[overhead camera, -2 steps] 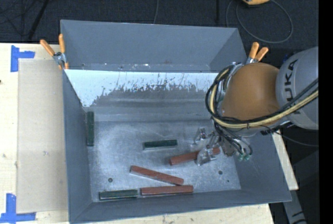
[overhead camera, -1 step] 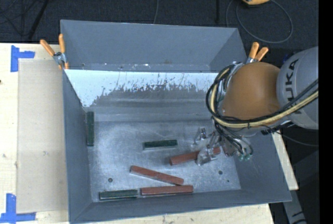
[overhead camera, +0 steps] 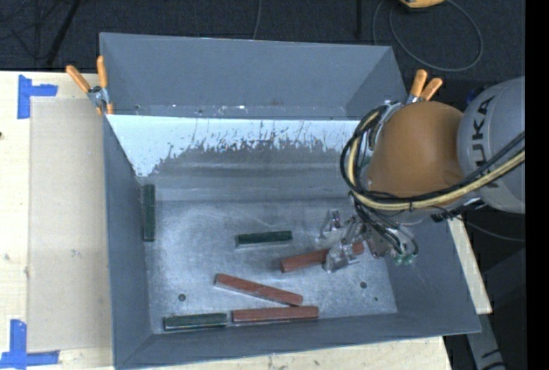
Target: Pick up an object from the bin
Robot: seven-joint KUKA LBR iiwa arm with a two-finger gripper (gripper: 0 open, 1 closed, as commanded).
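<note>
We look down into a grey metal bin point(overhead camera: 257, 102), where the robot arm point(overhead camera: 502, 145), its wrist under a rounded orange cover point(overhead camera: 412, 149), reaches in from the right. Its gripper point(overhead camera: 343, 250) sits low at the right end of a flat reddish-brown bar point(overhead camera: 300, 262) on the floor right of centre; we cannot tell whether it is spread or closed on it. Just beyond lies a dark green flat bar point(overhead camera: 264, 237). Nearer the front lie two more reddish-brown bars point(overhead camera: 257, 289) and another green bar point(overhead camera: 196, 321).
</note>
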